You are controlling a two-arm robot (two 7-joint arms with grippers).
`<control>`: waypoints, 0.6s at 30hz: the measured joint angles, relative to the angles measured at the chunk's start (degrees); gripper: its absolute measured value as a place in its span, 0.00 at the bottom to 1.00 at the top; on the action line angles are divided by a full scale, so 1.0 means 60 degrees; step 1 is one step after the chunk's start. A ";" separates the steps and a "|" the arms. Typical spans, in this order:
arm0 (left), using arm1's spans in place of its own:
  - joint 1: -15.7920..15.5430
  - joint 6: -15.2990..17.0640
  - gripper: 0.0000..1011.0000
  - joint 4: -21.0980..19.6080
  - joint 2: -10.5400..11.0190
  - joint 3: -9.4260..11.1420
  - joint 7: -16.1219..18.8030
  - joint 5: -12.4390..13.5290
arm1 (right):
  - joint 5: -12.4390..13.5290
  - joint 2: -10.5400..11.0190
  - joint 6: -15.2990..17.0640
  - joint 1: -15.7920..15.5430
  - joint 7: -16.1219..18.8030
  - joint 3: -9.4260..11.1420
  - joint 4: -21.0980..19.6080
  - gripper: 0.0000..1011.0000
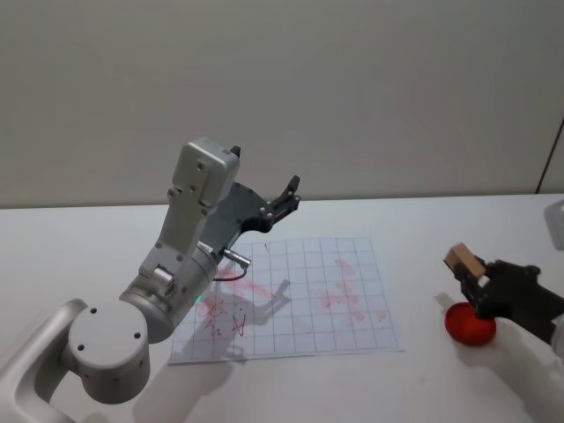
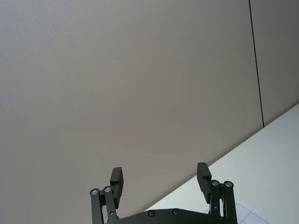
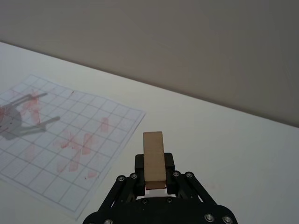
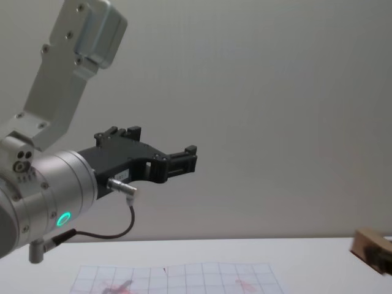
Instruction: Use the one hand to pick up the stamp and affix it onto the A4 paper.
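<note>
Right gripper clamped on wooden stamp, over red ink pad.
Left gripper raised above A4 paper, jaws apart.

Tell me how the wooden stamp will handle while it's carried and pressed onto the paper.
The stamp looks like a solid wooden block, so probably stiff and light. The right gripper pinches only one end, so it may pivot when pressed. Its flat faces shouldn't roll.
</note>
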 joint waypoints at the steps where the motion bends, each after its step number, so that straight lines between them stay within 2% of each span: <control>1: 0.0000 0.0000 0.99 0.0000 -0.0001 0.0000 0.0000 0.0000 | 0.0049 0.0088 0.0051 -0.0097 -0.0011 0.0041 -0.0082 0.22; 7: 0.0000 0.0000 0.99 0.0000 0.0000 0.0000 0.0000 0.0000 | 0.0354 0.0489 0.0470 -0.0522 -0.0034 0.0224 -0.0419 0.22; 18: 0.0000 0.0000 0.99 0.0000 0.0000 0.0000 -0.0001 0.0000 | 0.0423 0.0746 0.1081 -0.0706 0.0029 0.0307 -0.0465 0.22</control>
